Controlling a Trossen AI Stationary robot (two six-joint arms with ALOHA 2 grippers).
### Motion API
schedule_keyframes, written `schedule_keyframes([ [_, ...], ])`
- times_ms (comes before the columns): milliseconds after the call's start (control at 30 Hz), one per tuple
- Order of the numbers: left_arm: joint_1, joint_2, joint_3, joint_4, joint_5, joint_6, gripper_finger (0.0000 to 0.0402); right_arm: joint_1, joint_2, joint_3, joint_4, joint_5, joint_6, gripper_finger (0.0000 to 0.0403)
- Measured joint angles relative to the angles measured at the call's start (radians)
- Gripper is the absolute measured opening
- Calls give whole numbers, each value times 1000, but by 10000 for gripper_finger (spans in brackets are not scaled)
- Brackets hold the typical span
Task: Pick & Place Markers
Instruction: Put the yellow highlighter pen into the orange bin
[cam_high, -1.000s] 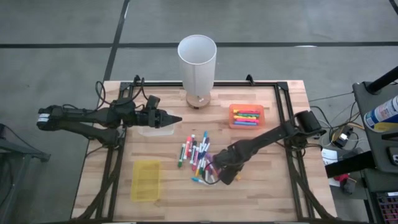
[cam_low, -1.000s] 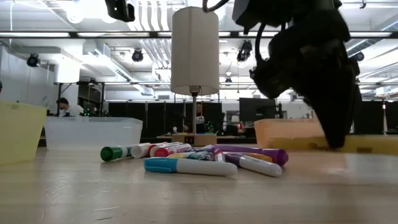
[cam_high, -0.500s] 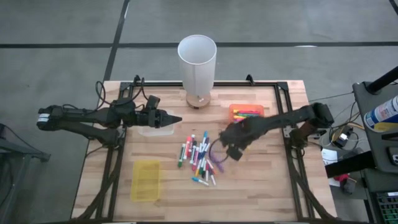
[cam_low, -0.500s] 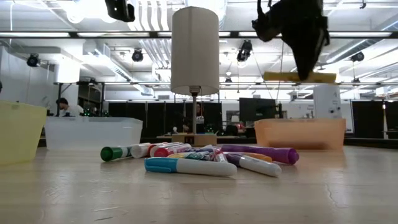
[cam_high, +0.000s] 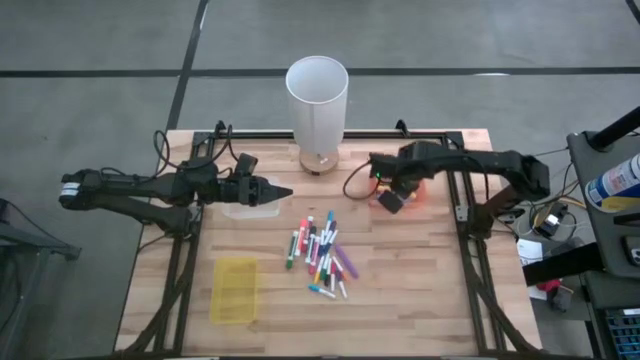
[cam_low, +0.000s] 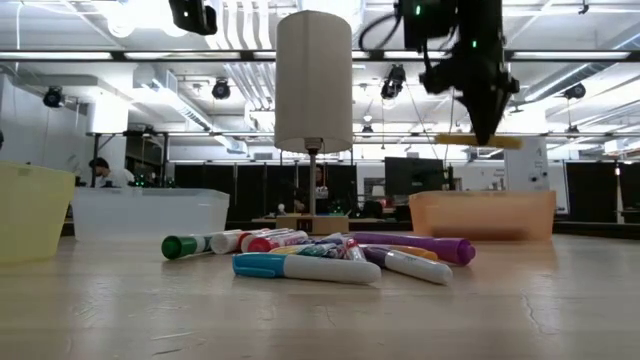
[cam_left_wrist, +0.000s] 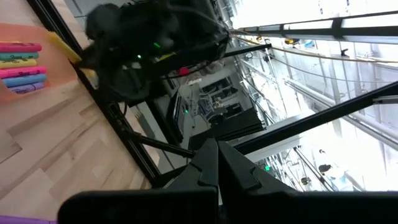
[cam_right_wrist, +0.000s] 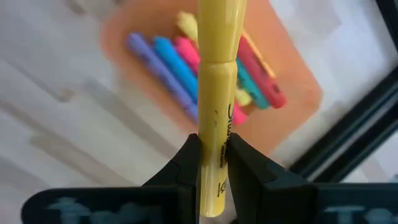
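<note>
The pale wooden plank counter (cam_high: 420, 300) carries everything in front of me. At the middle of its far edge stands a tall white cylindrical lamp shade on a small wooden foot (cam_high: 317, 100). Near the front left corner lies a rectangular translucent yellow plastic tray (cam_high: 235, 289). A clear plastic tray (cam_low: 150, 213) sits toward the left edge, partly under my left arm. Near the far right corner sits a small orange plastic tray (cam_high: 418, 192), already holding several markers laid side by side: purple, blue, pink, red and yellow ones (cam_right_wrist: 186, 71).

My left arm stretches in over the left edge, and my left hand (cam_high: 280, 191) hangs above the clear tray with its fingers pressed together on nothing.

My right arm reaches in from the right edge, and my right hand (cam_high: 393, 199) hovers just over the orange tray, at its near left side. Its fingers (cam_right_wrist: 186, 158) are clamped on a yellow marker (cam_right_wrist: 216, 93), which sticks out forward from the grip over the markers in the tray.

The loose heap of short mixed-colour markers (cam_high: 322, 256) lies at the middle of the counter, with a green-capped one (cam_low: 185, 245) at its left end and a purple one (cam_low: 420, 246) at its right.
</note>
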Motion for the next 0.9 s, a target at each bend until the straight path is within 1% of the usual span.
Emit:
schedule_keyframes([
  [167,0,0,0,0,1,0,0,-95,50,-33,30,3,-136,47],
  [333,0,0,0,0,2,0,0,-145,121,-40,42,3,-240,47],
  [600,1,0,0,0,2,0,0,-168,218,-28,52,-11,-359,48],
  [767,1,0,0,0,2,0,0,-167,239,-28,52,-15,-381,49],
  [900,1,0,0,0,2,0,0,-167,237,-28,56,-15,-376,63],
])
